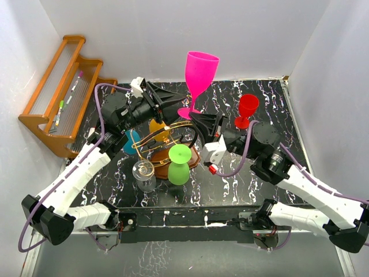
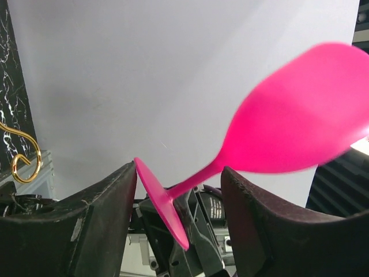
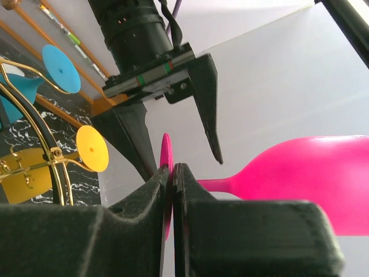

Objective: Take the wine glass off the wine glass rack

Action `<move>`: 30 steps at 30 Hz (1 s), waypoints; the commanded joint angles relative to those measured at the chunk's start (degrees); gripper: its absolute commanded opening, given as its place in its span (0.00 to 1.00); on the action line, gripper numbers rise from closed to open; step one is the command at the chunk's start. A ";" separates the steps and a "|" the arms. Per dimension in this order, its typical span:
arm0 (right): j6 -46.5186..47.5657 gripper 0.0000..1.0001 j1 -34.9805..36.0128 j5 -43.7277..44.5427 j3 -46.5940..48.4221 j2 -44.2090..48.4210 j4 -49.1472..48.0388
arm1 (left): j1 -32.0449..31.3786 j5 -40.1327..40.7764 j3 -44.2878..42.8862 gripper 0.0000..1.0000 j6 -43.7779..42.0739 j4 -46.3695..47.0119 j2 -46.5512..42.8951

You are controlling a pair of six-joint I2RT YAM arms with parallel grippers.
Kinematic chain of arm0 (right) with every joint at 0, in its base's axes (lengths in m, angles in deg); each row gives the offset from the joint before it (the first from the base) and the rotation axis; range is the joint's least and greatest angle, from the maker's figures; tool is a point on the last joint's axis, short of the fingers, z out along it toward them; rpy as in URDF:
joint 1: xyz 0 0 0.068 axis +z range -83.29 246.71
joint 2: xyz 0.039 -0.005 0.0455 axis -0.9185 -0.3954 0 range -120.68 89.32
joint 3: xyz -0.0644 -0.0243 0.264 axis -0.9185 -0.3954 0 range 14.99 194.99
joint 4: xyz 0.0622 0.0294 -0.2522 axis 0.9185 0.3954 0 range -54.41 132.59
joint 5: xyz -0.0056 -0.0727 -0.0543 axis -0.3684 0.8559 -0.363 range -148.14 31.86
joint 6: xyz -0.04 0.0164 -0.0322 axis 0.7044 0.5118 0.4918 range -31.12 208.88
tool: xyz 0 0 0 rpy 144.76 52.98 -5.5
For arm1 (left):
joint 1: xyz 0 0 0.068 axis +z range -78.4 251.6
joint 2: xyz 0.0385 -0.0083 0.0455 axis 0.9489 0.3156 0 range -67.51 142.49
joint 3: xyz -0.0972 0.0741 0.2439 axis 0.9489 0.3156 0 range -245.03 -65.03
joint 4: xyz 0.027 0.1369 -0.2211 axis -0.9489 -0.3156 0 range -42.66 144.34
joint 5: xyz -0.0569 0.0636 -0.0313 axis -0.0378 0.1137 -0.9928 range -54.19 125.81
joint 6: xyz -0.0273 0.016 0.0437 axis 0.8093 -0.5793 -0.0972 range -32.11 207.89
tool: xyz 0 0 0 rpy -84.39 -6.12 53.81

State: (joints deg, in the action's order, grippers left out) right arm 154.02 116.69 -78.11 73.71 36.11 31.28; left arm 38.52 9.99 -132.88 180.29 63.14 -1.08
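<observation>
The bright pink plastic wine glass (image 1: 200, 69) stands upright in the air just past the far side of the gold wire rack (image 1: 160, 157) with its reddish-brown wooden base, and it looks free of the wire. The right gripper (image 3: 172, 173) pinches only the thin rim of its foot. The left gripper (image 2: 179, 176) is spread either side of the foot. With the bowl high above so small a hold, the glass could swivel or slip and drop onto the upturned green plastic glass (image 1: 180, 164) on the near side. A careless left closure could knock the stem.
</observation>
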 commanded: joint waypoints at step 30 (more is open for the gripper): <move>-38.77 0.30 7.56 45.41 1.07 11.29 14.38 | 0.67 23.32 -12.37 0.00 -37.22 -19.96 -10.75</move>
State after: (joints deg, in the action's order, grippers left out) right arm 136.41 124.38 -55.93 70.30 49.86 42.60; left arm 38.87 21.14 -139.70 157.73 51.36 -6.63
